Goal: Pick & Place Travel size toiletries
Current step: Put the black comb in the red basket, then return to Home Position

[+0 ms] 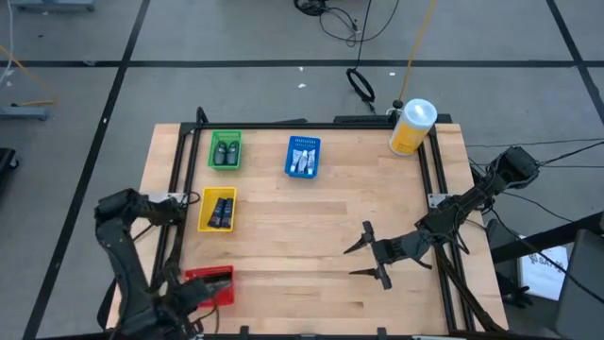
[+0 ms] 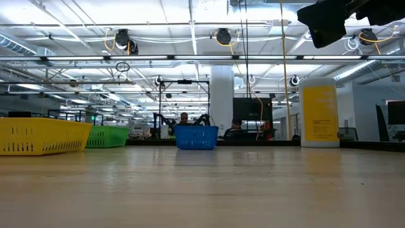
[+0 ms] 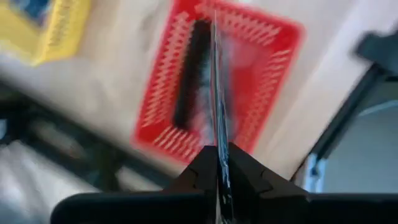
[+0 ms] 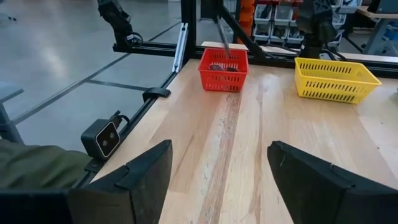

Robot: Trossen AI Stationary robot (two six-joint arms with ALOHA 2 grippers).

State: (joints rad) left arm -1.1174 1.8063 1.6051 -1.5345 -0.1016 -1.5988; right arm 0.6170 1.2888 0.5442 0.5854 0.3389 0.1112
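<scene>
Now left end effector (image 3: 219,163) shut on grey packet (image 3: 216,93), above red tray (image 3: 261,50), right end effector (image 4: 217,174) open

My desk (image 1: 311,236) is pale, smooth wood with visible grain and a matt finish. The red basket (image 4: 223,68) and the yellow basket (image 4: 336,79) look like slotted plastic, slightly glossy. My right pincer (image 4: 219,180) has matt black fingers, plastic by the look.

Blurred red tray (image 3: 217,87) contents unclear; yellow tray (image 3: 46,28) cut off.
</scene>
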